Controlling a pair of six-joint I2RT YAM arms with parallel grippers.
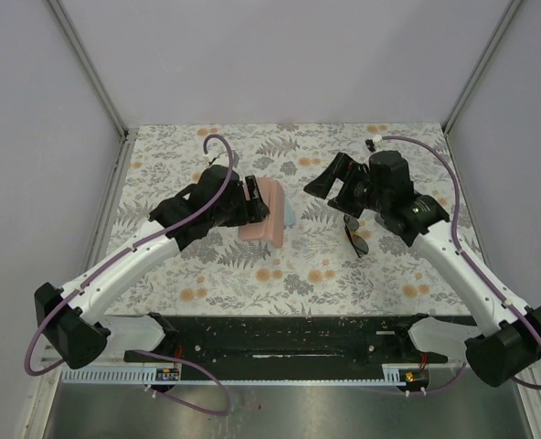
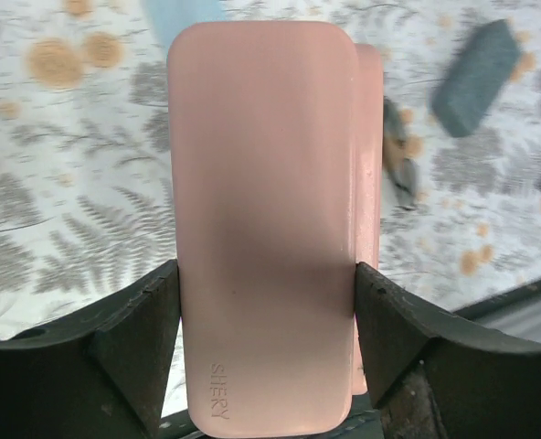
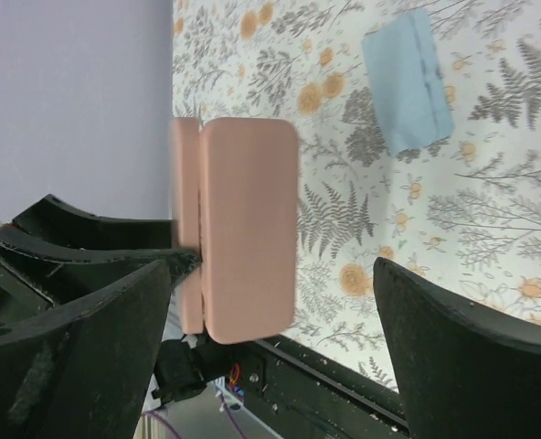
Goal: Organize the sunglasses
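Note:
Dark-lensed sunglasses [image 1: 355, 236] lie folded on the floral table [image 1: 389, 274], under my right arm; they show as a blur [image 2: 398, 163] in the left wrist view. My left gripper [image 1: 252, 201] [image 2: 266, 274] is shut on a pink oblong case [image 1: 263, 212] [image 2: 266, 201], held by its long sides above the table. Its two halves show as layers [image 3: 243, 229]. My right gripper [image 1: 318, 183] [image 3: 272, 274] stands wide open just right of the case, its fingers not touching it.
A light blue cloth [image 3: 408, 82] [image 1: 290, 218] lies on the table behind the pink case. A blue-grey case [image 2: 476, 66] rests farther off. Grey walls enclose the table on three sides, and the black base rail [image 1: 280, 338] runs along the near edge.

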